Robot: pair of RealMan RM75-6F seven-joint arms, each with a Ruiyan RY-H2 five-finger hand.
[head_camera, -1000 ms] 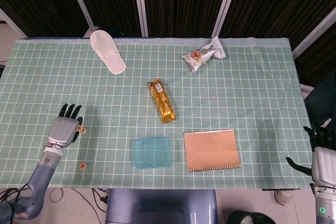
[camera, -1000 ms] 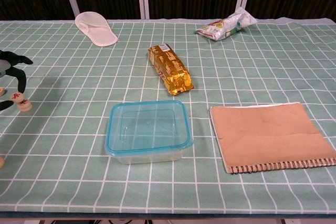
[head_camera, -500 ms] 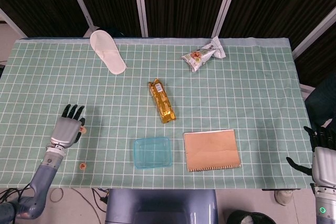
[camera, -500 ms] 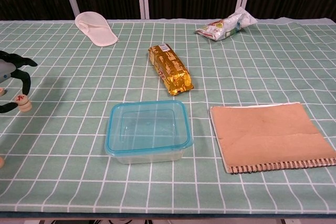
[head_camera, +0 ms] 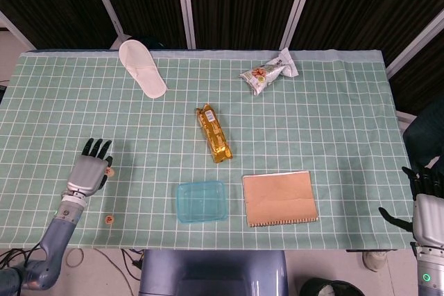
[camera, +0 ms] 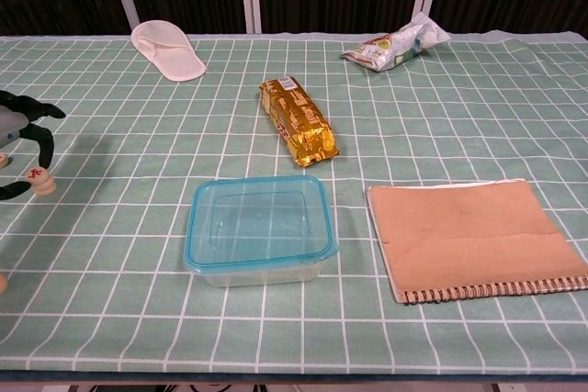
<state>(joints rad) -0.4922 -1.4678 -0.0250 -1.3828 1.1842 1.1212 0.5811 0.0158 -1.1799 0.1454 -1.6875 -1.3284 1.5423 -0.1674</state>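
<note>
Head view: at the near left of the table, we see the left hand poised low over the checked cloth, back upward, forearm running off the front edge. Its fingers are spread and point away from the robot. A small round piece sits on another just beside the fingertips. A further piece lies nearer the edge, apart from the hand. The right hand hangs off the table's near right corner, fingers apart, thumb out, holding nothing. Mid-table lie a gold packet, a blue container and a notebook. A white slipper and a snack bag lie at the back.

Chest view: the left hand shows only at the frame's edge, its dark fingers arched over the small round piece, which stands on another piece. The piece is held between thumb and finger. We judge this the placing of a held piece onto another. Holding so small a piece calls for thumb and finger to meet squarely at its sides. The right hand is out of this frame.
</note>
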